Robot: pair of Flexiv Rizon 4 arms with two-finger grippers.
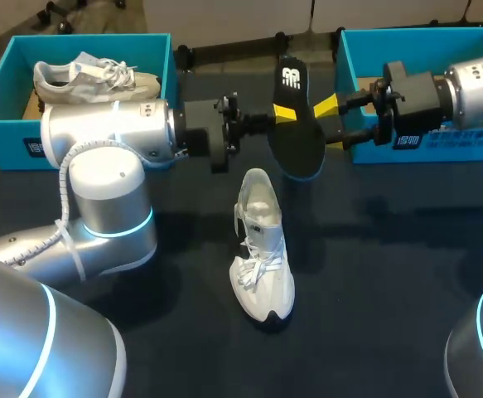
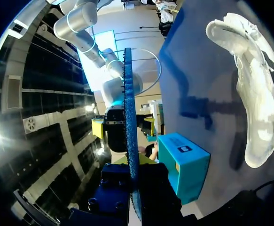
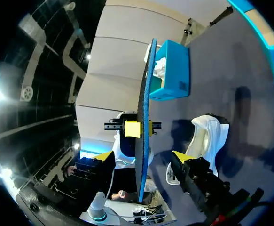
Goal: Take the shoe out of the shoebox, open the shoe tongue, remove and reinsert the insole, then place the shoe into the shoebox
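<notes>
A black insole with a blue underside hangs in the air above the table, between the two boxes. My left gripper is shut on its left side; in the left wrist view the insole stands edge-on out of that gripper. My right gripper is open at the insole's right side. In the right wrist view its fingertips stand on either side of the insole's edge, with a gap on both sides. The white shoe stands on the dark table below, toe toward the front.
A blue shoebox at the back left holds a second, grey shoe. Another blue shoebox stands at the back right, behind my right arm. My left arm's base fills the left front of the table.
</notes>
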